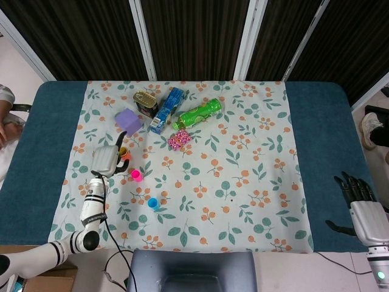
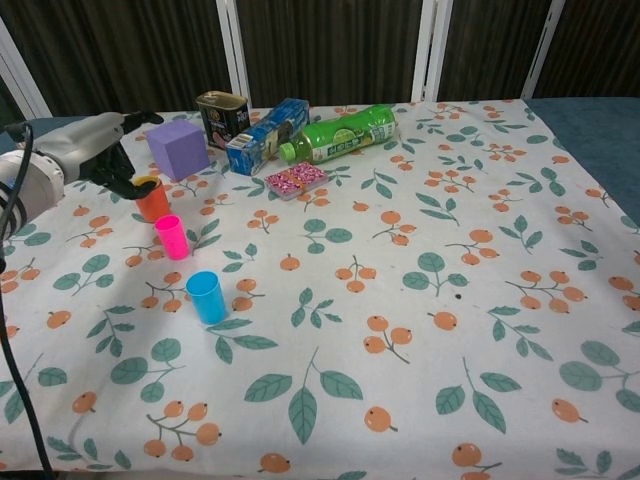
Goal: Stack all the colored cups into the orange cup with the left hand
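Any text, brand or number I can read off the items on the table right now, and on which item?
None can be read.
Green bottle: label print too blurred.
Blue box: print too small.
Tin can: label blurred.
Pink packet: pattern only, no legible words.
Purple cube, orange cup, pink cup, blue cup: no markings visible.

Blue table (image 1: 328, 121) w/ floral cloth (image 1: 243, 176); dark slatted panels (image 1: 194, 36) btwn white posts (image 1: 247, 39) behind; pale floor at left edge
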Robot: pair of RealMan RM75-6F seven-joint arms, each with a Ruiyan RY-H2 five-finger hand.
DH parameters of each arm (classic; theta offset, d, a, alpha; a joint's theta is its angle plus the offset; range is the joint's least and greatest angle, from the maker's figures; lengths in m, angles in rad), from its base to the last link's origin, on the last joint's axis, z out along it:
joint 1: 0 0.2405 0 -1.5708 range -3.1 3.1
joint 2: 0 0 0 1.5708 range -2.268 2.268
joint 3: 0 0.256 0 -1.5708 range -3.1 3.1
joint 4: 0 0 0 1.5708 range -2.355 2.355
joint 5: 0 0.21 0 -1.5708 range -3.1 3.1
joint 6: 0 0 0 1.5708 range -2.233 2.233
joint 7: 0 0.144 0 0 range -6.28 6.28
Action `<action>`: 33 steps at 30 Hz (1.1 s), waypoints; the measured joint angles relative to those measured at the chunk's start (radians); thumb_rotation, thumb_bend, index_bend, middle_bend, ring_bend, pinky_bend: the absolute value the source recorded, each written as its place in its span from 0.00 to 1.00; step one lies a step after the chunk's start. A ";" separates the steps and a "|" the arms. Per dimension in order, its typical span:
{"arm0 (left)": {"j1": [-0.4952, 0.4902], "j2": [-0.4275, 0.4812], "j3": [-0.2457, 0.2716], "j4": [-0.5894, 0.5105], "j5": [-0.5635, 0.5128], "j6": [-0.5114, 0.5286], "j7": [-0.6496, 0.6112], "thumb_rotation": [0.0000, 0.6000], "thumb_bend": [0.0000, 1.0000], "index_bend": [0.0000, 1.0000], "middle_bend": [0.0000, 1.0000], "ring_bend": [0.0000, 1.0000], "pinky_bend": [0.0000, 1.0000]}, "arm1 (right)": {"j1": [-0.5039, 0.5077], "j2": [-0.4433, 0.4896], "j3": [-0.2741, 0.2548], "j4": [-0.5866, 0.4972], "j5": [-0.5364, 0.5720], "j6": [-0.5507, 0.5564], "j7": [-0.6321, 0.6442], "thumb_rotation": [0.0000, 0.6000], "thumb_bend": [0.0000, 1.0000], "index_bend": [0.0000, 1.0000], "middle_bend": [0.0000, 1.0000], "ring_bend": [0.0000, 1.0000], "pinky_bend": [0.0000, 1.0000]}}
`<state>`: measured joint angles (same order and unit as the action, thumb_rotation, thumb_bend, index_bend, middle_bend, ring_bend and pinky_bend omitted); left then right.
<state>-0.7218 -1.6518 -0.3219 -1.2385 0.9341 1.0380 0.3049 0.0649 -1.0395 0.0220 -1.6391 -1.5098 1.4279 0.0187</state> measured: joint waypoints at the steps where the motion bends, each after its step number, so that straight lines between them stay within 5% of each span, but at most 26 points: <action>1: 0.009 0.016 0.005 -0.042 0.010 0.008 -0.004 1.00 0.38 0.01 1.00 1.00 1.00 | 0.000 0.001 -0.001 0.000 -0.002 -0.001 0.003 1.00 0.15 0.00 0.00 0.00 0.00; 6: 0.068 0.109 0.052 -0.274 0.074 0.043 -0.032 1.00 0.37 0.03 1.00 1.00 1.00 | 0.000 0.004 -0.004 -0.001 -0.008 0.001 0.009 1.00 0.15 0.00 0.00 0.00 0.00; 10: 0.133 0.201 0.127 -0.501 0.158 0.073 -0.062 1.00 0.37 0.04 1.00 1.00 1.00 | 0.003 0.003 -0.012 -0.003 -0.018 -0.010 0.008 1.00 0.15 0.00 0.00 0.00 0.00; 14: 0.182 0.233 0.216 -0.608 0.259 0.104 -0.056 1.00 0.37 0.06 1.00 1.00 1.00 | 0.003 0.002 -0.022 -0.006 -0.040 -0.009 0.006 1.00 0.15 0.00 0.00 0.00 0.00; 21: 0.203 0.126 0.278 -0.559 0.263 0.111 0.038 1.00 0.37 0.10 1.00 1.00 1.00 | 0.006 0.003 -0.030 0.000 -0.054 -0.011 0.021 1.00 0.15 0.00 0.00 0.00 0.00; 33: 0.197 -0.016 0.252 -0.390 0.207 0.105 0.085 1.00 0.37 0.23 1.00 1.00 1.00 | 0.004 0.007 -0.031 0.001 -0.059 0.000 0.034 1.00 0.15 0.00 0.00 0.00 0.00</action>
<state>-0.5253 -1.6677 -0.0701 -1.6289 1.1414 1.1431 0.3897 0.0684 -1.0325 -0.0088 -1.6377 -1.5687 1.4274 0.0522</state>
